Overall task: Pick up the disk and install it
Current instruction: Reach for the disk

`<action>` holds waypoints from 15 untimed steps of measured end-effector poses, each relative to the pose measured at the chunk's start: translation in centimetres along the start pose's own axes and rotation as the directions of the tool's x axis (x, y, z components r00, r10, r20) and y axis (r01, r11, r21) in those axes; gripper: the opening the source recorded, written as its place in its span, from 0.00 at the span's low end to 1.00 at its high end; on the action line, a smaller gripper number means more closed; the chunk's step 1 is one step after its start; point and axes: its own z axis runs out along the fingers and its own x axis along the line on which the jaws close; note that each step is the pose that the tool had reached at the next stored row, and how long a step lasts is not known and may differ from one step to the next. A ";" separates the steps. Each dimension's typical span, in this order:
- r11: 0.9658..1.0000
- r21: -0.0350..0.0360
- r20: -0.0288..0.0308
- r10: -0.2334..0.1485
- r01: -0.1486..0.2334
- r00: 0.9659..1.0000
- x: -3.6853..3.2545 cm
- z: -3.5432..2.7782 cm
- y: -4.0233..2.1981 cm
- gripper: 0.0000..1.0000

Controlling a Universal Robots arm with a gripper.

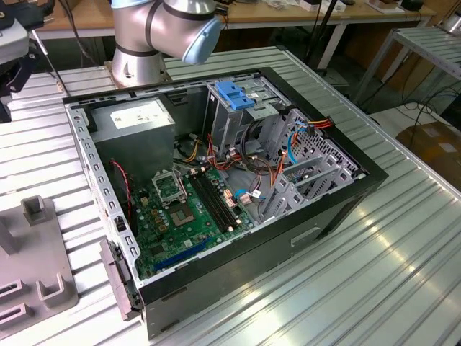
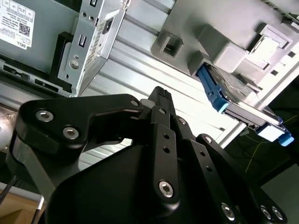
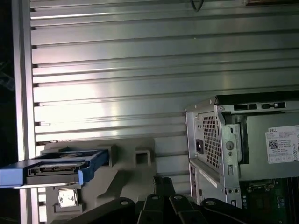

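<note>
- The jaws are closed, and nothing is held between them. In the second wrist view the black fingertips (image 2: 160, 95) meet over bare slats of the counter (image 2: 140, 60).
- In both wrist views the jaws sit between the grey holder (image 3: 133, 179) and the rear corner of the computer case (image 3: 217, 140), touching neither.
- The disk (image 3: 58, 169) stands upright in that holder, well apart from the jaws. It has a grey metal body framed by a bright blue rail.
- In the second wrist view the disk (image 2: 236, 95) shows its blue rail along one long side. One blue end sticks out past the holder's edge.
- The holder is a pale grey block with raised posts and square pockets. It stands on the ribbed metal counter, beside the case and not touching it.
- In the exterior view the holder (image 1: 36, 277) is at the exterior view's left edge. The case (image 1: 338, 209) lies on its side in the middle of the counter (image 1: 389, 274), with its panel off.
- Inside the case are a green motherboard (image 1: 180, 209), a grey power supply (image 1: 133, 122) and a metal drive cage (image 1: 223, 126). A blue bracket (image 1: 234, 94) sits on top of the cage.
- The arm (image 1: 162, 29), silver with a pale blue cap, rises behind the case.
</note>
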 end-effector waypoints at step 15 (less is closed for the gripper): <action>0.998 -0.002 -0.003 -0.060 0.060 0.998 4.91 -0.08 0.57 0.10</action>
